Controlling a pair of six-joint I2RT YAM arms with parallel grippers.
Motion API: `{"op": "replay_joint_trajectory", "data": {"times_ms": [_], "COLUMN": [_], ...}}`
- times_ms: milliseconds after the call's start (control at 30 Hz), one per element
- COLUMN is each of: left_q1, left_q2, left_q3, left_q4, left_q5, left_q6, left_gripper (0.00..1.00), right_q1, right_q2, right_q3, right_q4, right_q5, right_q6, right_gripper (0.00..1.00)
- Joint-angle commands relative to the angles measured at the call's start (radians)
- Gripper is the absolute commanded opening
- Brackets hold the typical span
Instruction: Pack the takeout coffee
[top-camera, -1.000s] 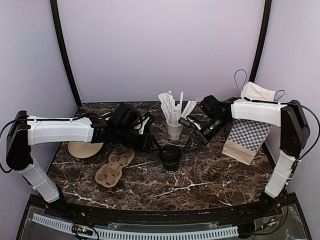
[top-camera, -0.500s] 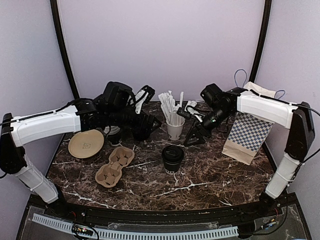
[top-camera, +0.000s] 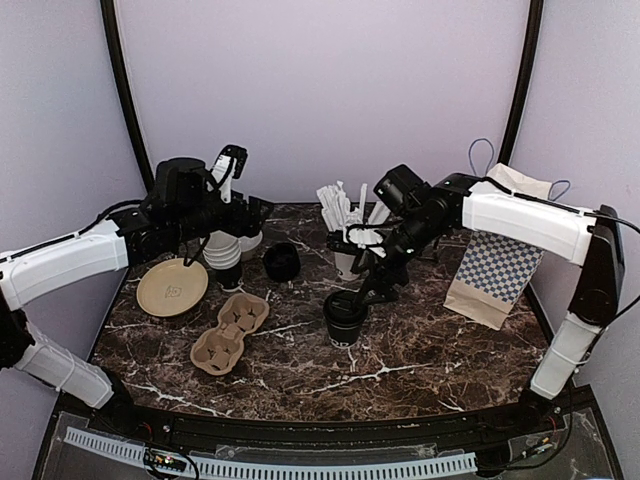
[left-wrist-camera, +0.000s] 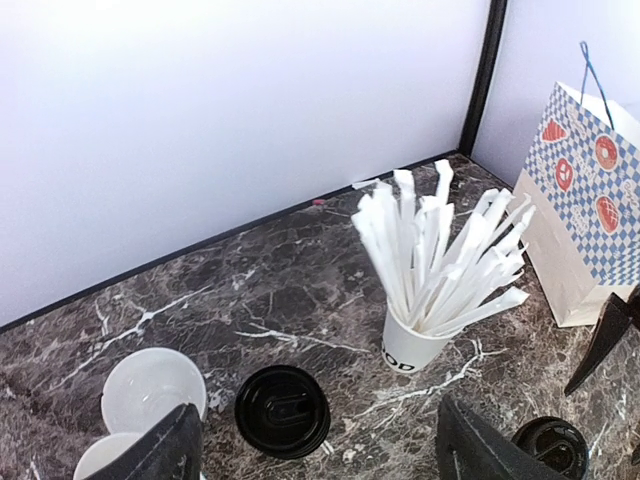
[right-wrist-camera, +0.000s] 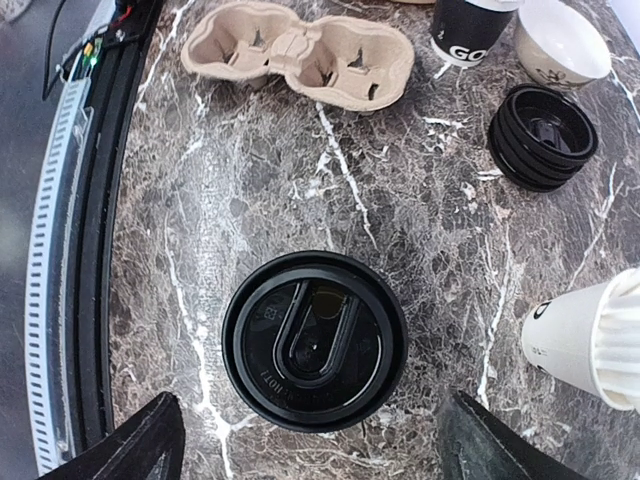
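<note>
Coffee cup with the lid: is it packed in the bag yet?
Not yet. The takeout coffee already has its lid on. The right end effector hovers open above it, gripping nothing. Still left: lifting it into the paper bag, probably.

— What sort of place is this?

— A robot test booth dressed up as a café counter. Plain lilac walls (top-camera: 320, 90) and black corner posts (top-camera: 127, 100) box in a dark marble worktop (top-camera: 420, 350). Two white robot arms (top-camera: 520, 222) rise from its near edge.

— And the café part?

— A cup of wrapped straws (top-camera: 349, 262), a pulp cup carrier (top-camera: 230, 332), a stack of black lids (top-camera: 282, 262), a chequered paper bag (top-camera: 497, 275) and the takeout coffee (top-camera: 342, 318).
</note>
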Motion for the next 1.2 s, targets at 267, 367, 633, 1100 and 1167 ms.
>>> {"op": "replay_joint_trajectory", "data": {"times_ms": [267, 367, 633, 1100, 1167], "left_q1": [0.013, 0.013, 0.015, 0.026, 0.027], "left_q2": [-0.105, -0.104, -0.097, -0.092, -0.093], "left_q3": [-0.092, -0.093, -0.093, -0.089, -0.089], "left_q4": [0.130, 0.130, 0.128, 0.126, 0.127], "left_q5": [-0.046, -0.039, -0.042, -0.047, -0.052], "left_q6": [-0.005, -0.004, -0.001, 0.015, 0.022], "left_gripper": [0.83, 0.83, 0.83, 0.83, 0.83], "right_q1": [0.061, 0.070, 0.083, 0.086, 0.086], "right_q2": [0.120, 0.131, 0.125, 0.041, 0.026], "right_q3": [0.046, 0.038, 0.013, 0.007, -0.003], "right_q4": [0.001, 0.012, 0.040, 0.015, 0.023], "right_q5": [0.064, 0.074, 0.119, 0.143, 0.139], "right_q6": [-0.058, -0.054, -0.029, 0.014, 0.024], "right_gripper": [0.94, 0.96, 0.80, 0.68, 0.68]}}
